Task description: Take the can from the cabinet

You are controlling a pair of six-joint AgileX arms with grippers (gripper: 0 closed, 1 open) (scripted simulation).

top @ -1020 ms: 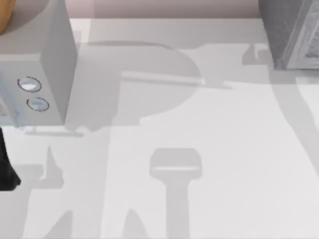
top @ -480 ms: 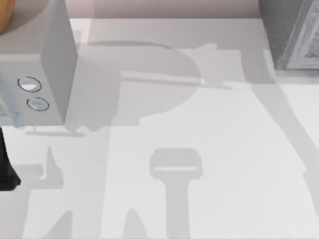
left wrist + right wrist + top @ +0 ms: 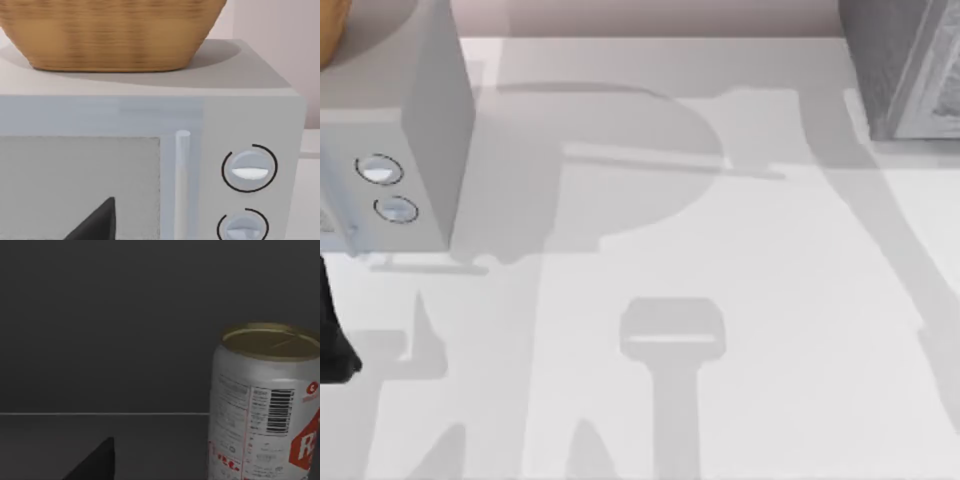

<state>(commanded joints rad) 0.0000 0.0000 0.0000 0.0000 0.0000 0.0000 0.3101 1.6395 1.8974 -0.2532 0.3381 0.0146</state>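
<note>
One can (image 3: 265, 405) stands upright on a shelf inside the dark cabinet (image 3: 905, 70), which sits at the far right corner of the bench (image 3: 720, 250). The step in hand looks like the reach: the right gripper (image 3: 95, 460) is inside the cabinet and level with the can, which lies off to one side of its line, not centred. Whether its jaws are spread or pressed together I cannot tell; nothing shows them pinching the can. The next move, as I judge it, calls for shifting sideways until the can sits between the jaws, closing on its body below the rim, then drawing straight back out without knocking the shelf or tipping the can. The left gripper (image 3: 95, 220) is parked at the bench's left edge, facing the microwave (image 3: 390, 120) with a basket (image 3: 110, 35) on top; its jaws I cannot judge either. Against the earlier frames, the right arm's shadow has grown into a broad band running across the bench toward the cabinet.
</note>
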